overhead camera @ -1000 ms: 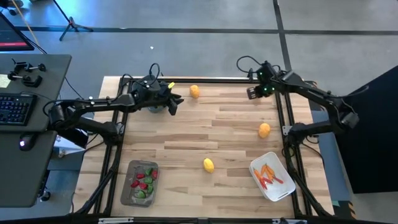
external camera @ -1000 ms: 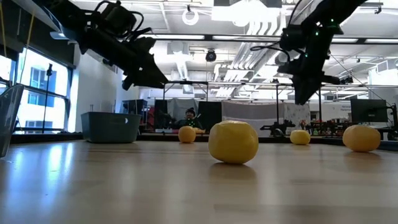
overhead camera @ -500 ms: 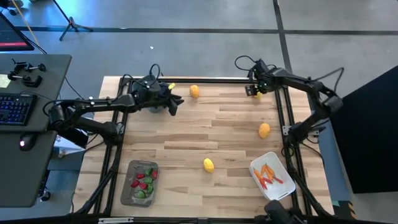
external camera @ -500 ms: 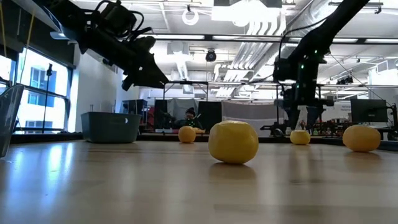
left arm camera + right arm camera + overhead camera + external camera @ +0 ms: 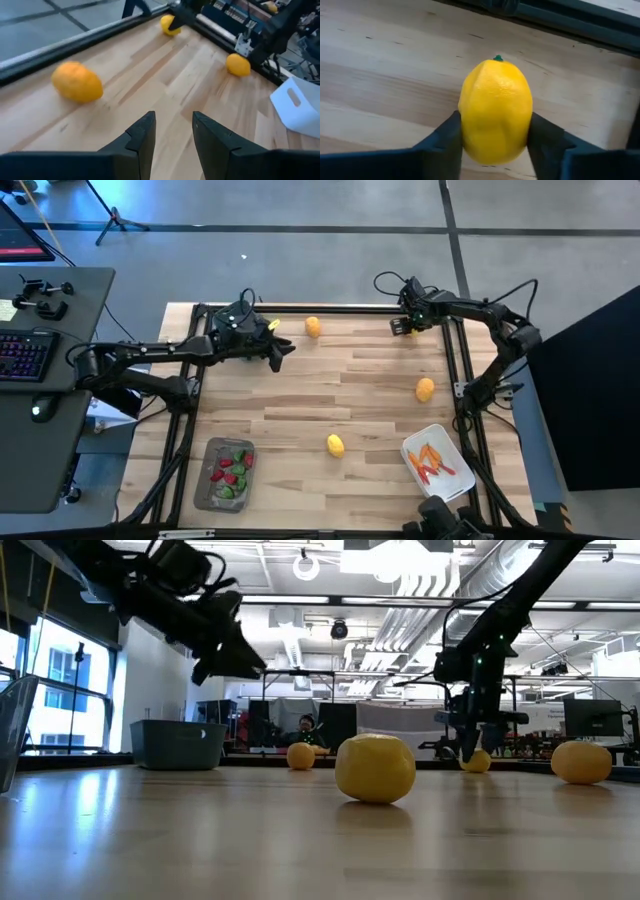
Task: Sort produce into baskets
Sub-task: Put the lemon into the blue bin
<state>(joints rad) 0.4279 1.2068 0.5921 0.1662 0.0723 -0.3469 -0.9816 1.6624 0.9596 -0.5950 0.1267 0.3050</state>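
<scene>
- since a second ago the right pincer (image 5: 405,326) has dropped to the counter's (image 5: 330,395) far right corner, and its fingers (image 5: 445,142) now sit on both sides of a yellow lemon (image 5: 495,111), touching it.
- left pincer (image 5: 280,350) hangs above the far left of the counter, fingers a narrow gap apart and holding nothing, just beside the blue-grey tub (image 5: 178,743).
- an orange round (image 5: 313,326) lies near the far edge; another (image 5: 425,389) lies by the right rail; a lemon (image 5: 335,445) sits mid-counter toward the near side.
- grey tray (image 5: 224,474) at near left holds red and green pieces.
- white tub (image 5: 438,462) at near right holds orange sticks.
</scene>
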